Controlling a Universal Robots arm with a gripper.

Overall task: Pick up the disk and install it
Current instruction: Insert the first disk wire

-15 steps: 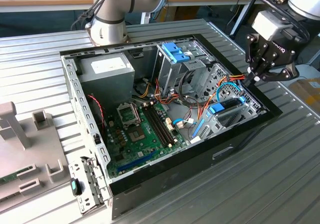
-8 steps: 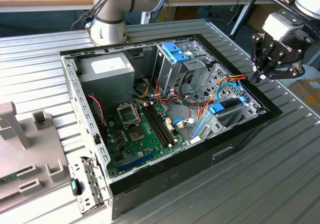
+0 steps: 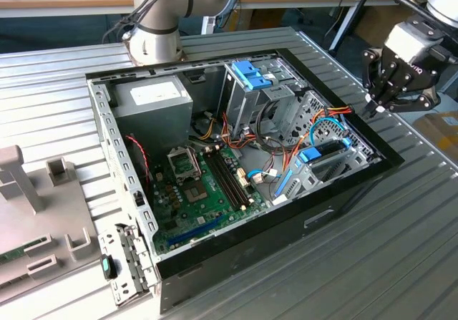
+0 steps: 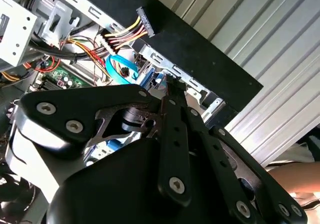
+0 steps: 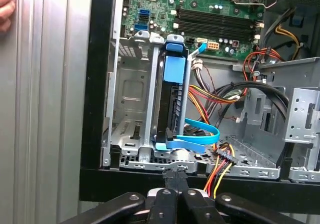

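The disk stands on edge inside the silver drive bay at the case's near-right corner, its light-blue carrier rail and handle facing up. In the exterior view the disk sits low in that bay, beside a blue data cable. My gripper hangs outside the case, just past its black side wall toward the exterior view's right, apart from the disk. In both wrist views the black fingertips press together with nothing between them, and the gripper points at the bay's rim.
The open computer case lies on a ribbed metal table. A blue latch tops the upright drive cage. Loose red, yellow and black power leads trail near the bay. A hand rests at the table's edge.
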